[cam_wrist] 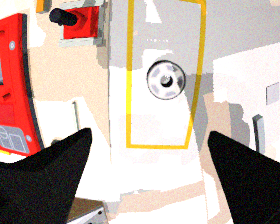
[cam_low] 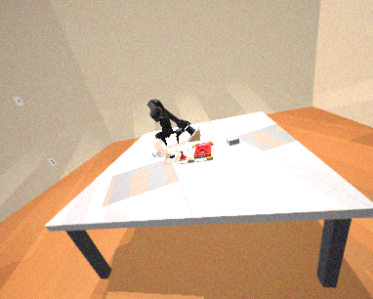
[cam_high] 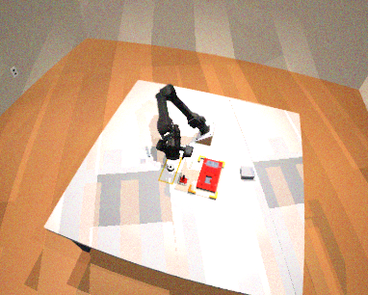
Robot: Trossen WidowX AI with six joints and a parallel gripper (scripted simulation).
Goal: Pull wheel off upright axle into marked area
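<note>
The tool (cam_wrist: 147,163) hangs over the tabletop (cam_high: 219,241) with its jaws spread wide and nothing between them; in the wrist view the two dark fingers frame bare surface at the bottom of the picture and touch nothing that shows.

Beyond the fingertips lies the wheel (cam_wrist: 165,80), flat on its side inside the yellow outline (cam_wrist: 128,70) that marks the target area. It sits roughly in the middle of that rectangle, clear of the yellow line on both sides. The top view agrees: the wheel (cam_high: 170,168) rests in the outline directly under the arm. Judged from this, the placing and the release look done, with the tool well apart from the wheel.

The wheel appears to be a small, stiff disc with a shiny metal face and a dark hole at its hub, so it is probably light, hard and rather slippery. Should it need taking up again, the likeliest hold is across the rim, jaws on opposite edges, since the flat face offers nothing to pinch.

Left of the outline stands a red block (cam_wrist: 87,22) carrying a dark peg (cam_wrist: 63,16), presumably the axle, now bare. Further left lies a larger red panel (cam_wrist: 11,83). A small grey box (cam_high: 248,173) sits well apart on the right.
</note>
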